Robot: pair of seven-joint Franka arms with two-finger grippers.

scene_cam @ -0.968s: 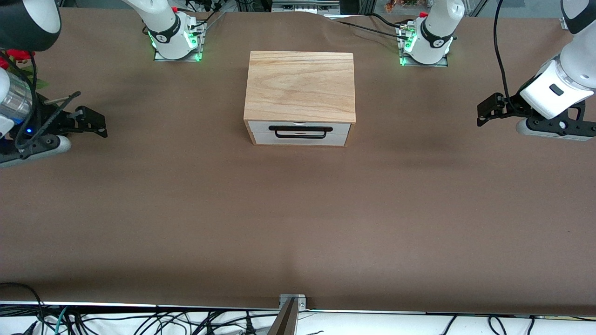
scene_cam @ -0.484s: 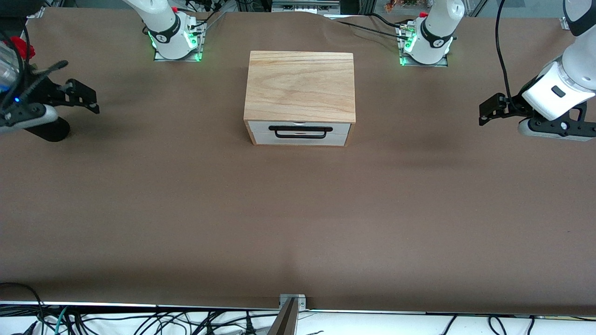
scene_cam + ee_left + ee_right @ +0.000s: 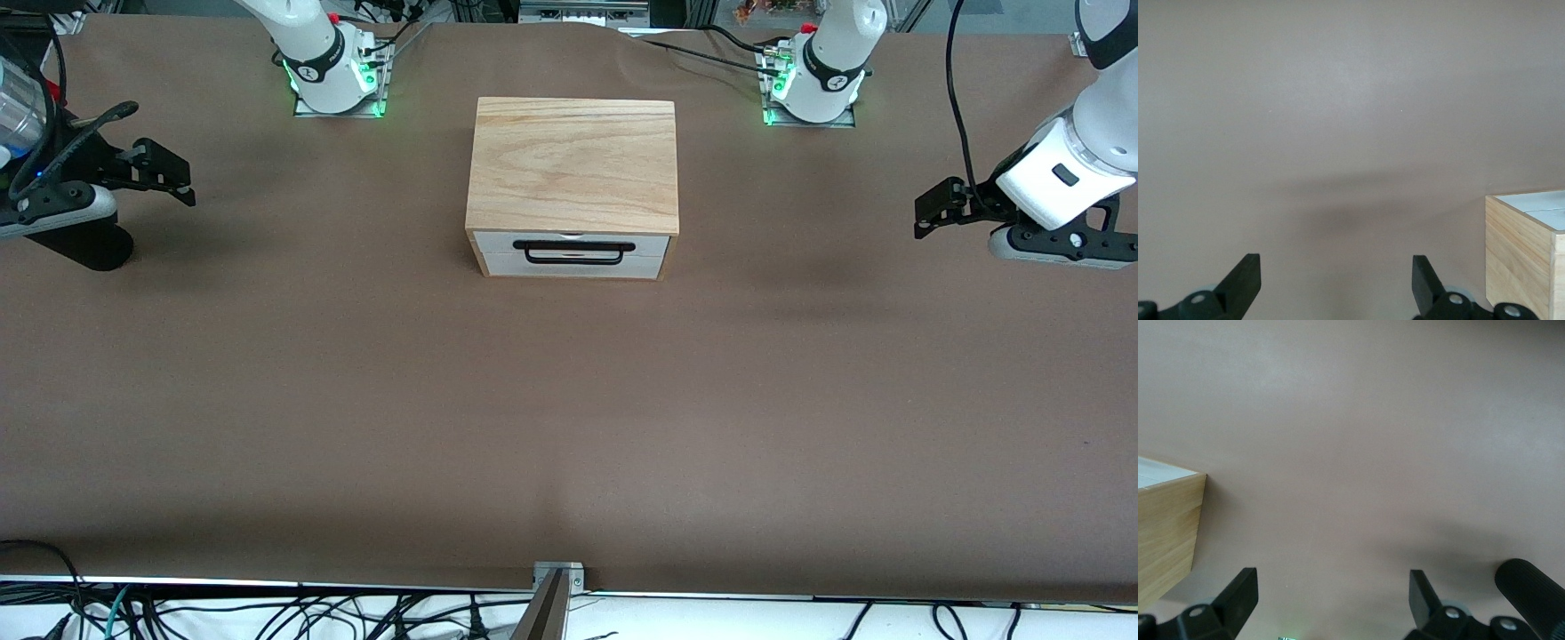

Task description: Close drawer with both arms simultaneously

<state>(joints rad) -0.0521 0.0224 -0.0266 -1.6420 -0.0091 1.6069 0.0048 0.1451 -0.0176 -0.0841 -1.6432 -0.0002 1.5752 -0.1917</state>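
Observation:
The light-oak box [image 3: 572, 164] stands at the table's middle. Its drawer [image 3: 573, 255], with a white front and a black bar handle [image 3: 573, 252], faces the front camera and sits about level with the box's front. My right gripper [image 3: 182, 182] hangs open and empty above the table toward the right arm's end, well apart from the box. My left gripper [image 3: 921, 218] hangs open and empty toward the left arm's end, also well apart. The left wrist view shows its gripper [image 3: 1336, 283] and a box corner [image 3: 1521, 257]. The right wrist view shows its gripper [image 3: 1331, 600] and the box's side [image 3: 1165, 537].
A black vase [image 3: 89, 247] stands on the table under the right arm's hand; it also shows in the right wrist view [image 3: 1531, 590]. The two arm bases [image 3: 333, 76] [image 3: 813, 84] stand farther from the front camera than the box. Brown table [image 3: 569, 418] spreads around the box.
My right gripper has drawn back toward its end of the table, uncovering the black vase. My left gripper has shifted only slightly. The drawer has not moved.

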